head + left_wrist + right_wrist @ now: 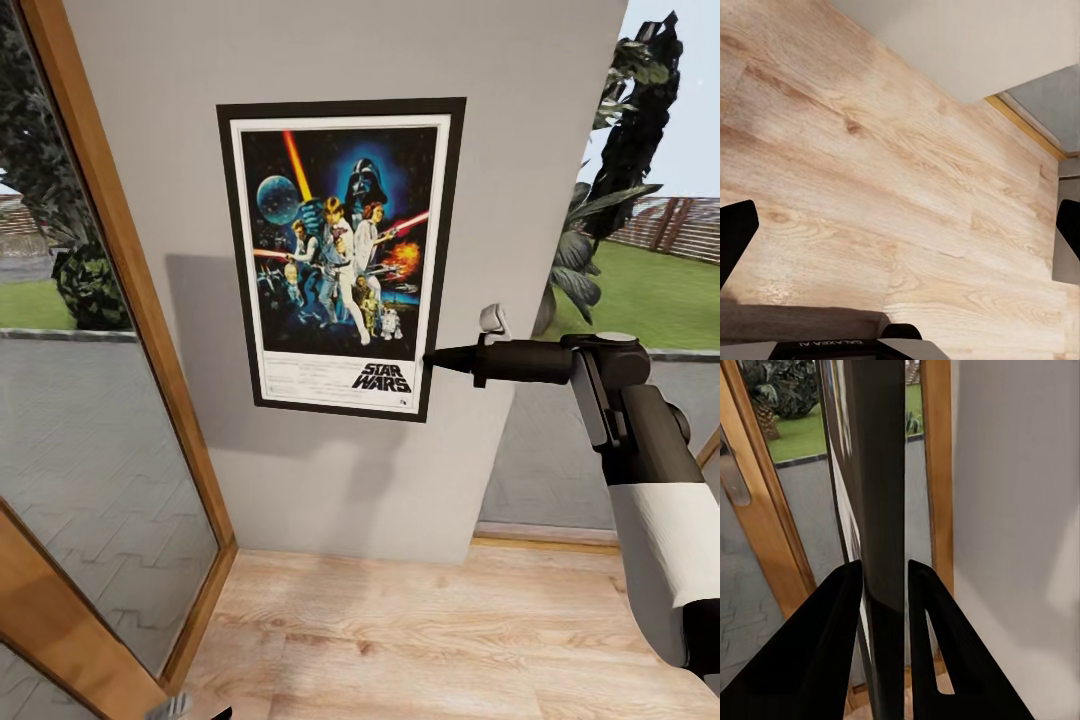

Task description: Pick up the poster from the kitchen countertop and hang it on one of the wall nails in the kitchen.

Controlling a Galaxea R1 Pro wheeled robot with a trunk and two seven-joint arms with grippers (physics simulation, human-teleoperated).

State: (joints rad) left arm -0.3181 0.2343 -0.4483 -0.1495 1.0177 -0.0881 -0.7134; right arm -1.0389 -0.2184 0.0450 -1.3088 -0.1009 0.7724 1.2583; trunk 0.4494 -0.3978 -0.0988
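Pickup done: your right gripper (pixel 432 358) is clamped on the poster (pixel 340 255) frame's lower right edge, holding it in the air in front of the grey wall (pixel 540 120); nail not visible, so seating and release remain; left gripper (pixel 900 225) hangs open over floor.

Carrier: grey wall panel (pixel 350 480), upright, plain matte surface; poster (pixel 342 258) is held out in front of it, upper-centre of the panel, slightly tilted, its shadow cast on the wall toward the panel's left edge; right tool (pixel 432 360) meets the poster's lower right edge, fingers closed on the frame edge in the right wrist view (pixel 883 585). Wood floor (pixel 420 640) runs from the foot of the wall; light planks, visible grain; wooden skirting strip (pixel 545 543) along the foot at the panel's right corner; wooden door frame (pixel 130 290) borders the panel's left edge.
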